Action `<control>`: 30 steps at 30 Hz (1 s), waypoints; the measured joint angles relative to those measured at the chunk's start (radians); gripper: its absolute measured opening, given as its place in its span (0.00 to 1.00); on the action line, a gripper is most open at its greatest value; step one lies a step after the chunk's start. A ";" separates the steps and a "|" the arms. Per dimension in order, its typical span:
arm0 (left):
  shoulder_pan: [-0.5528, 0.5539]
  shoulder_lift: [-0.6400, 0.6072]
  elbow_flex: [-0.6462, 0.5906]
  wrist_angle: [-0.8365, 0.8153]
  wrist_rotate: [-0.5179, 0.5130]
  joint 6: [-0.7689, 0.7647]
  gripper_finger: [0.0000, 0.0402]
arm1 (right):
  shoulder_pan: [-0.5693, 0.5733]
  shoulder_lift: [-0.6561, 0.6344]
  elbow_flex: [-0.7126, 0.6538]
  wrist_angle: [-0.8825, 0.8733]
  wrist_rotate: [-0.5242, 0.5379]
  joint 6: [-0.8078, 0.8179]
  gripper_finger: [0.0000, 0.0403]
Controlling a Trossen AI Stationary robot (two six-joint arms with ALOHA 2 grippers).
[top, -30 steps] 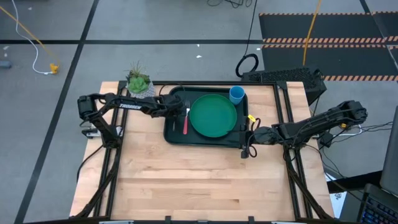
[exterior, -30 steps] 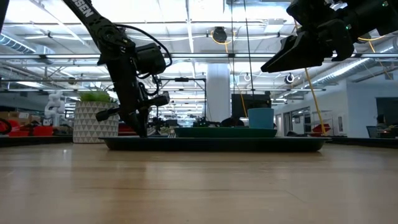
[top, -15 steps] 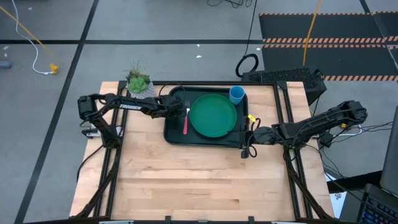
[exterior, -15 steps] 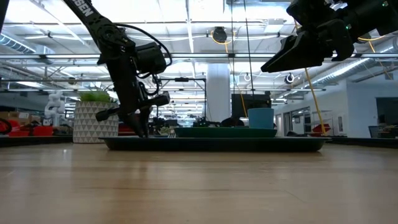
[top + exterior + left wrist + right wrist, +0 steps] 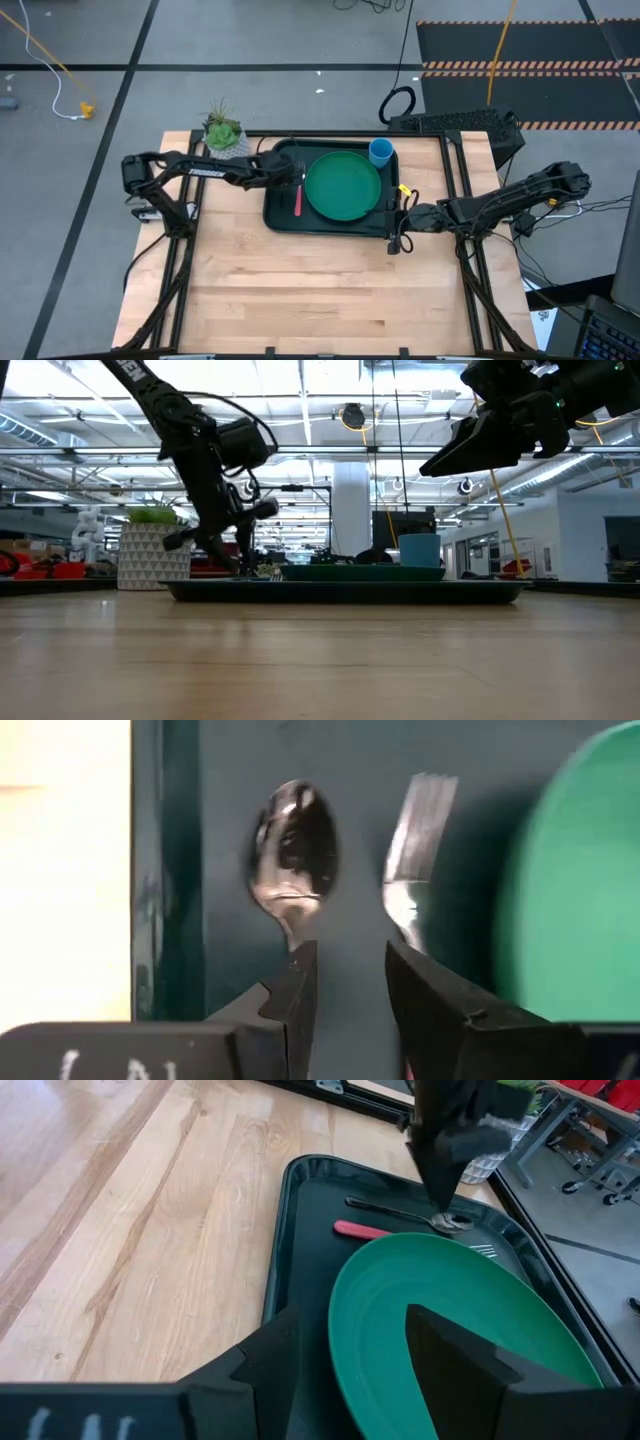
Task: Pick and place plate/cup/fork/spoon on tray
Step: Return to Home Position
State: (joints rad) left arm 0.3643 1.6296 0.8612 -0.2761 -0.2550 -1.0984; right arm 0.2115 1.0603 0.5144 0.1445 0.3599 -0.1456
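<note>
The dark tray (image 5: 280, 215) holds the green plate (image 5: 343, 185), the light-blue cup (image 5: 380, 152) at its far right corner, and the red-handled fork (image 5: 297, 200) left of the plate. The silver spoon (image 5: 295, 845) lies flat on the tray beside the fork's tines (image 5: 420, 820). My left gripper (image 5: 350, 970) is open, low over the tray's far left part (image 5: 296, 172), with one finger over the spoon's neck. My right gripper (image 5: 350, 1350) is open and empty, raised above the tray's right rim (image 5: 397, 230). My left gripper points down at the tray, and the spoon's neck (image 5: 292, 932) runs under one finger (image 5: 295, 985). That finger hides the spot, so I cannot tell whether it touches the spoon. The spoon lies flat on the tray floor.
A white patterned pot with a green plant (image 5: 224, 135) stands on the table just beyond the tray's far left corner, close to my left arm. Bare wood (image 5: 320, 290) spreads from the tray to the table's near edge.
My left gripper has gone up a little and slightly toward the table's right edge over the tray. The spoon, fork, plate and cup have stayed where they were.
</note>
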 joint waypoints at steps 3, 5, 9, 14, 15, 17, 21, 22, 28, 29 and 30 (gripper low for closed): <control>-0.019 -0.053 0.000 -0.002 -0.001 0.029 0.30 | 0.000 0.000 0.000 0.000 0.000 0.000 0.43; -0.039 -0.096 0.000 -0.007 -0.013 0.066 0.30 | 0.000 0.000 0.000 0.001 0.000 0.003 0.43; -0.094 -0.198 0.000 0.033 -0.057 0.202 0.30 | 0.000 0.000 0.000 0.011 0.000 0.007 0.43; -0.170 -0.299 0.000 0.112 -0.086 0.411 0.30 | 0.000 -0.008 0.000 0.035 0.000 0.029 0.43; -0.185 -0.314 0.000 0.128 -0.086 0.445 0.30 | 0.000 -0.013 0.000 0.048 0.000 0.033 0.43; -0.218 -0.345 0.000 0.150 -0.086 0.517 0.30 | 0.000 -0.032 0.000 0.054 0.000 0.033 0.43; -0.282 -0.394 0.000 0.145 -0.087 0.649 0.30 | 0.001 -0.086 0.000 0.053 0.000 0.036 0.43; -0.294 -0.402 0.000 0.137 -0.089 0.675 0.30 | 0.001 -0.101 0.000 0.053 0.000 0.041 0.43; -0.358 -0.436 0.000 0.079 -0.121 0.730 0.30 | 0.001 -0.193 0.000 0.046 -0.001 0.038 0.43; -0.368 -0.436 0.000 0.072 -0.129 0.739 0.30 | 0.001 -0.207 0.000 0.045 -0.001 0.033 0.43; -0.378 -0.435 0.000 0.068 -0.135 0.748 0.30 | 0.001 -0.219 0.000 0.045 0.000 0.029 0.43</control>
State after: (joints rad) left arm -0.0136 1.1942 0.8616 -0.2077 -0.3904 -0.3505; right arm 0.2127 0.8410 0.5144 0.1898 0.3595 -0.1169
